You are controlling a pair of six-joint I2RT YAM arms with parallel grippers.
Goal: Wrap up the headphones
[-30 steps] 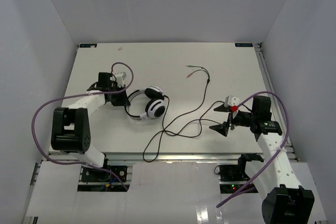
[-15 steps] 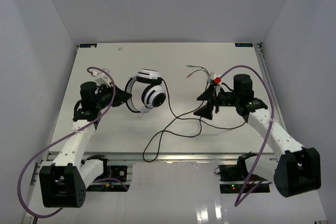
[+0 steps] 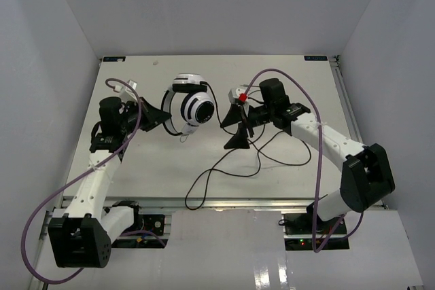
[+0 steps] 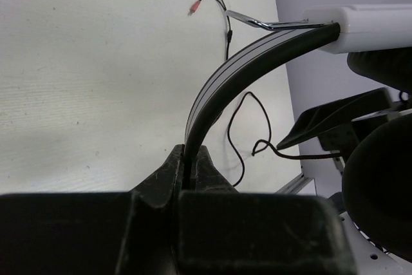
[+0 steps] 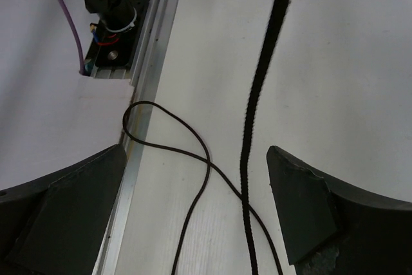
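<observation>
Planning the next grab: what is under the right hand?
Below the open right hand, the headphones' black cable hangs and loops over the white table. Its fingers cover what lies at either side.

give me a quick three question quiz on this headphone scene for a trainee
1. True or false: the left gripper is shut on the headband of the headphones.
2. The right gripper is: A open, with the cable running between its fingers; B shut on the cable; C shut on an earcup.
3. Fill in: the green and red plugs lie on the ____.
Key: 1 true; 2 A; 3 table.
</observation>
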